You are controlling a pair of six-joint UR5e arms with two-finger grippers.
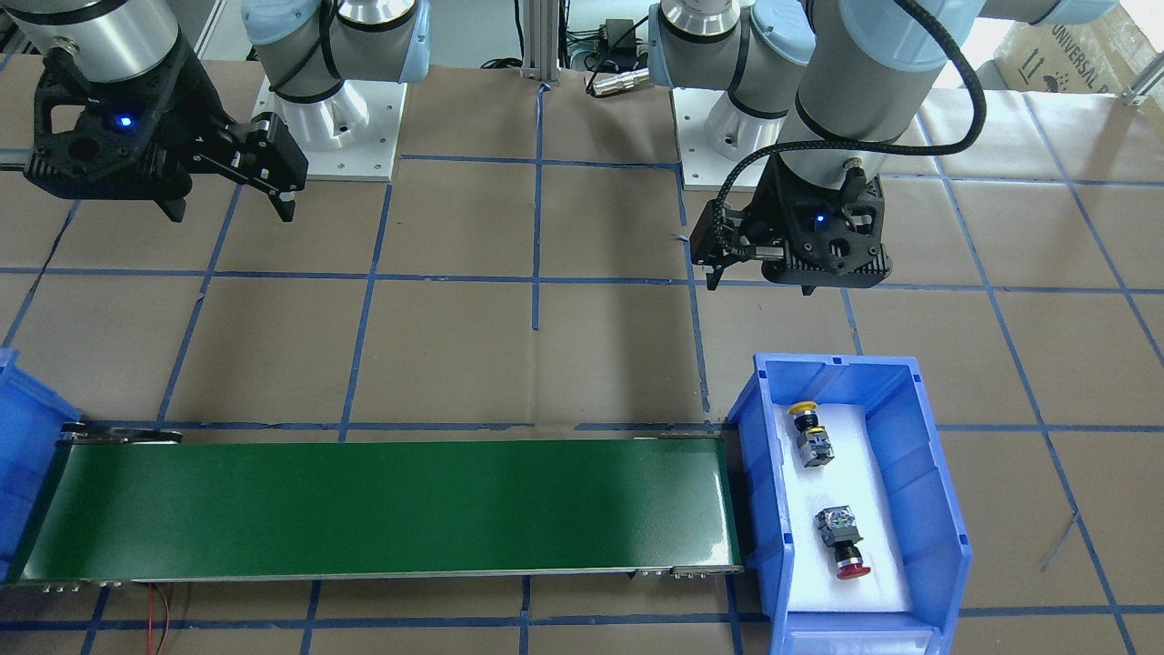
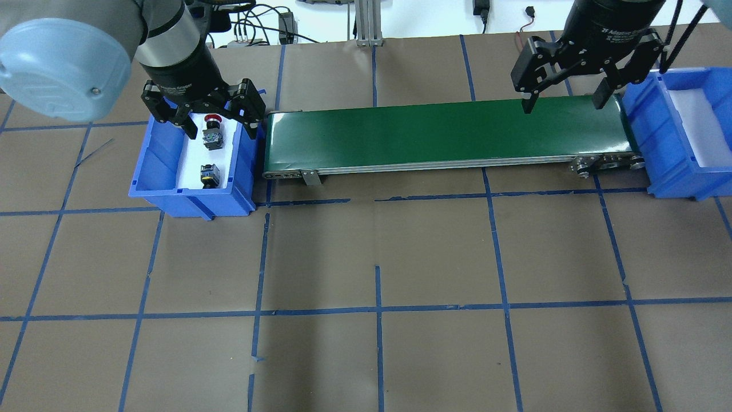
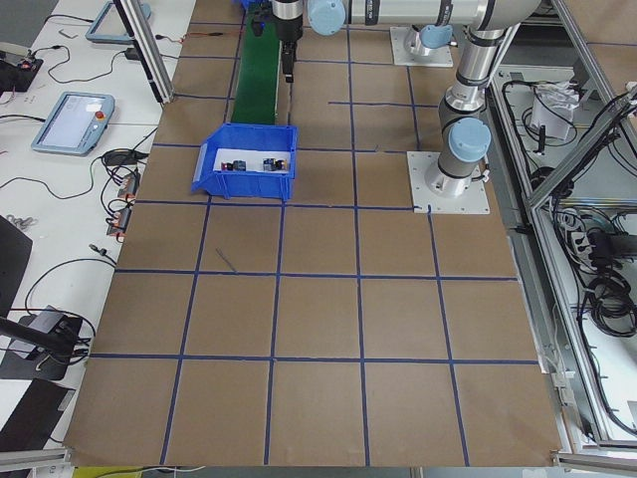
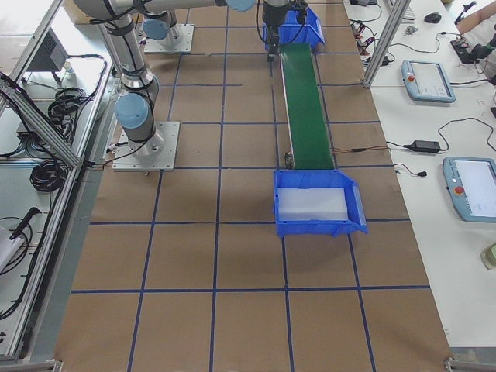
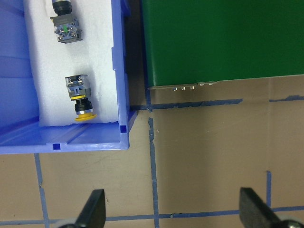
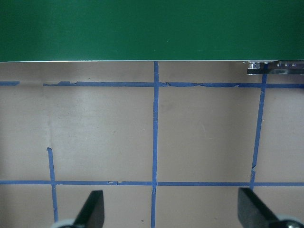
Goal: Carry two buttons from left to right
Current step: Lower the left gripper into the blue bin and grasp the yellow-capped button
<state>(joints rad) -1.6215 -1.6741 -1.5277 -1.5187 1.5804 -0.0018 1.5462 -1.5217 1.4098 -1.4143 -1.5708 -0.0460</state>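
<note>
The two buttons lie on white foam in the left blue bin. The yellow-capped button is nearer the robot and the red-capped button is farther. Both show in the overhead view, red and yellow, and in the left wrist view, with the red cap out of frame. My left gripper is open and empty, raised by the bin's robot side. My right gripper is open and empty, raised near the belt's other end.
A green conveyor belt runs between the left bin and a second blue bin with a white liner at the right end. Brown paper with blue tape lines covers the table.
</note>
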